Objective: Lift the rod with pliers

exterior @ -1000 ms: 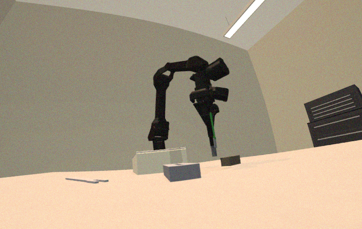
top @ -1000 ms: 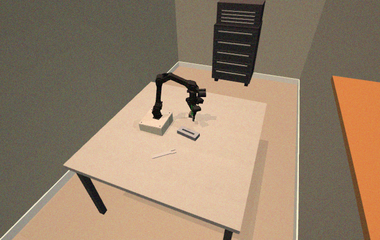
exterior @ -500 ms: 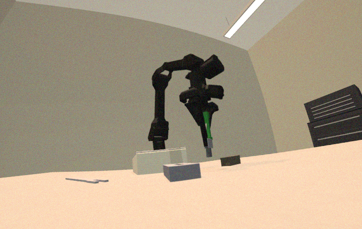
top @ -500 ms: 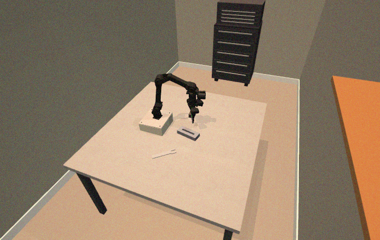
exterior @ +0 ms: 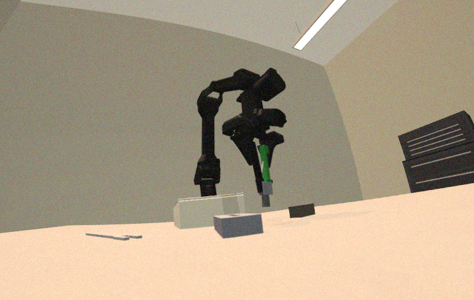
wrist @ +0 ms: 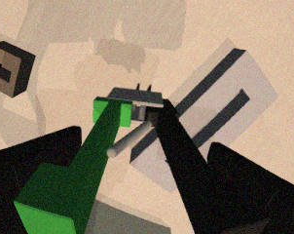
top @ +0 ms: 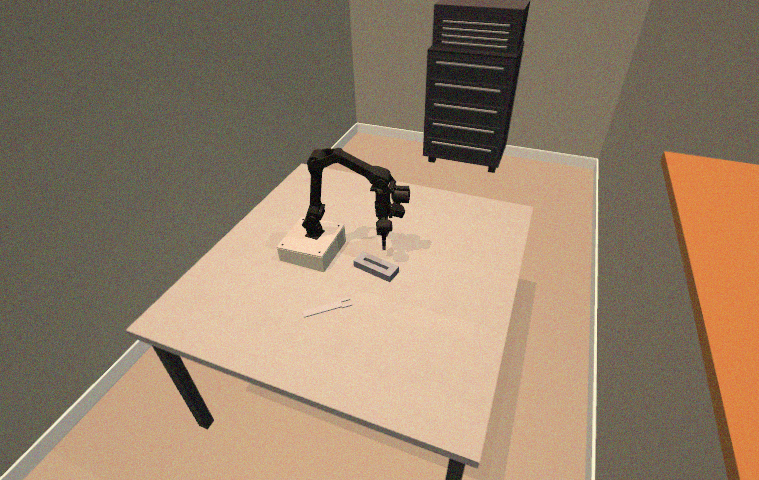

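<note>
- Pale tabletop (top: 407, 368) (exterior: 157, 267) (wrist: 278, 29), supporting the channel block (top: 365, 267) (exterior: 238, 225) (wrist: 212, 95); rod not distinguishable in its slot.
- Gripper (top: 383, 229) (exterior: 260, 165) (wrist: 146, 143), grasping the locking pliers (top: 384, 242) (exterior: 264, 163) (wrist: 100, 141), raised beside the block.
- Step, apparently: transport to channel. Next: align open jaws, lower, then squeeze.

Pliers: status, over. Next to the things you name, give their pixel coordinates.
Gripper (exterior: 260, 161) (wrist: 146, 143) holding pliers (exterior: 265, 163) (wrist: 95, 146), jaws down, above table (top: 431, 356) (exterior: 232, 271) (wrist: 264, 24). Channel block (top: 365, 266) (exterior: 243, 225) (wrist: 256, 95) nearby. Rod inside: cannot tell. Nothing seen blocking.
</note>
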Robot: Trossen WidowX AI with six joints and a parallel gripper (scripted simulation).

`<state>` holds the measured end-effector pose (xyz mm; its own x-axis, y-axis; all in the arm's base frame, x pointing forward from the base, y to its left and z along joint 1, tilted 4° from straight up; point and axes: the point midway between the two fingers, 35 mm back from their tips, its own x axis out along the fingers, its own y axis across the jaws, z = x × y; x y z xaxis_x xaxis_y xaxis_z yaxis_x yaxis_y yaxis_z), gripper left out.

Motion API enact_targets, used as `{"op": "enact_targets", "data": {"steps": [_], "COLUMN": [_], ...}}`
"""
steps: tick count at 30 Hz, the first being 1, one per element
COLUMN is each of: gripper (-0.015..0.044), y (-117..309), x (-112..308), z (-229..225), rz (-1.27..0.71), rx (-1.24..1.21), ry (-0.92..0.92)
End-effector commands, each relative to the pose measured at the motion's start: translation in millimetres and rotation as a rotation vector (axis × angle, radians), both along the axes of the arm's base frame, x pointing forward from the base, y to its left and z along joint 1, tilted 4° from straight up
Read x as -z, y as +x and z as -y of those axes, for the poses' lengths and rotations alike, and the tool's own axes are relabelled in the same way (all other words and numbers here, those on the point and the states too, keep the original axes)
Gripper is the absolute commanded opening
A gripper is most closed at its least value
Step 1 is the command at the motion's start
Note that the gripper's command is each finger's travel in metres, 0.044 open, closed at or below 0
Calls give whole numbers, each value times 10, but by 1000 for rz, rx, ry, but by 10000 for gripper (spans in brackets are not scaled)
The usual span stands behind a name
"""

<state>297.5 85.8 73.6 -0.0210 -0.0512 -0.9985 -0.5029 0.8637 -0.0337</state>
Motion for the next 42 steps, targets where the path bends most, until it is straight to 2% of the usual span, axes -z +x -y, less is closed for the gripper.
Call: {"op": "enact_targets", "data": {"steps": [1,42], "gripper": [320,320], "y": [7,31], "x": [-26,-41], "z": [70,719], "rz": [9,25], "rx": [49,515], "ry": [-3,-25]}}
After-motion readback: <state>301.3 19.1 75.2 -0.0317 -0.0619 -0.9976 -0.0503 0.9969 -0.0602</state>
